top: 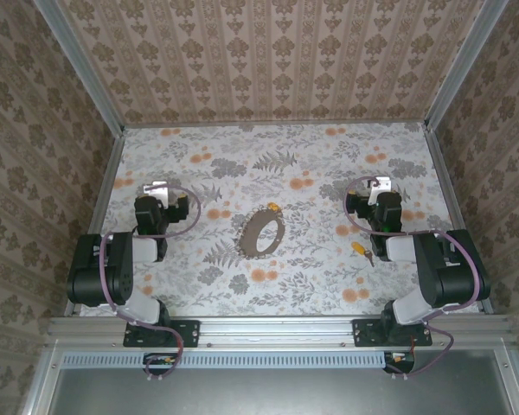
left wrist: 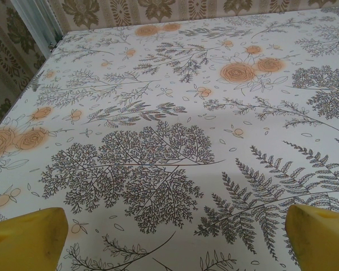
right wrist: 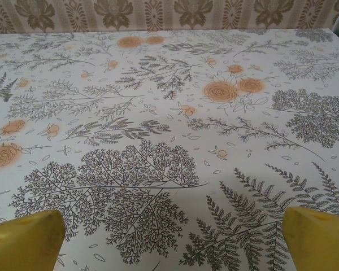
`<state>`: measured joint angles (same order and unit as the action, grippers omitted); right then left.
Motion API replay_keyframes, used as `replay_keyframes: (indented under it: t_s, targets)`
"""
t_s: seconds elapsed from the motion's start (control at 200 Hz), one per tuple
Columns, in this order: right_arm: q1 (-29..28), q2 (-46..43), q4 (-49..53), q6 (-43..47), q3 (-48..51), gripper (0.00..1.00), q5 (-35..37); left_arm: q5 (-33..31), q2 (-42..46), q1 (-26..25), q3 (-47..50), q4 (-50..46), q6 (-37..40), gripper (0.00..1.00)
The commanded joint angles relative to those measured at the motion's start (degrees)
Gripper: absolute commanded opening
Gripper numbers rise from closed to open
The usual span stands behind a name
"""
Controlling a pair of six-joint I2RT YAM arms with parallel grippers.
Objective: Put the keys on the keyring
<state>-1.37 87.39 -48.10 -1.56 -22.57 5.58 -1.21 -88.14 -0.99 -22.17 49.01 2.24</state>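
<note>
start step, nothing held: left gripper point(left wrist: 169, 240) and right gripper point(right wrist: 169, 240) both spread open. i'd send the right to the keys point(top: 362, 251) nearby; keyring point(top: 261, 232) lies between both grippers.

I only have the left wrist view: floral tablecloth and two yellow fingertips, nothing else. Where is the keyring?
Observer: From the top camera, the grey-brown chain-like keyring loop lies mid-table, off to the right of the left hand.
Operator: And the keys?
Observer: The tiny yellow-headed keys lie apart from the loop, on the table close beside the right arm.
Operator: Is the right hand holding anything?
Observer: No. Its own wrist camera shows the right hand open, with only the floral tablecloth between its fingers.
</note>
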Motion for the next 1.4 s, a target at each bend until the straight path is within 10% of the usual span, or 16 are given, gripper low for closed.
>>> replay_keyframes:
  t_s: [0.0,0.76,1.1,1.245,1.395]
  targets:
    - [0.0,0.3,-1.2,-0.5,-0.6,1.0,0.7,1.1,0.0,0.1,-1.1,-0.1,1.1,1.0]
    - [0.0,-0.6,-0.5,-0.5,-0.8,1.0,0.8,1.4,0.2,0.2,-1.1,-0.1,1.0,1.0]
    - [-14.1,-19.6,43.1,-2.9,-12.8,1.0,12.2,1.4,16.2,-6.7,-9.5,-27.6,2.2,1.0]
    - [-19.6,-23.4,55.0,-8.7,-15.9,1.0,5.2,-3.2,21.9,-11.3,-15.1,-42.0,-10.2,1.0]
    - [-28.3,-22.2,63.6,-9.7,-19.4,1.0,-0.6,5.7,22.4,-11.3,-20.3,-54.9,-17.9,1.0]
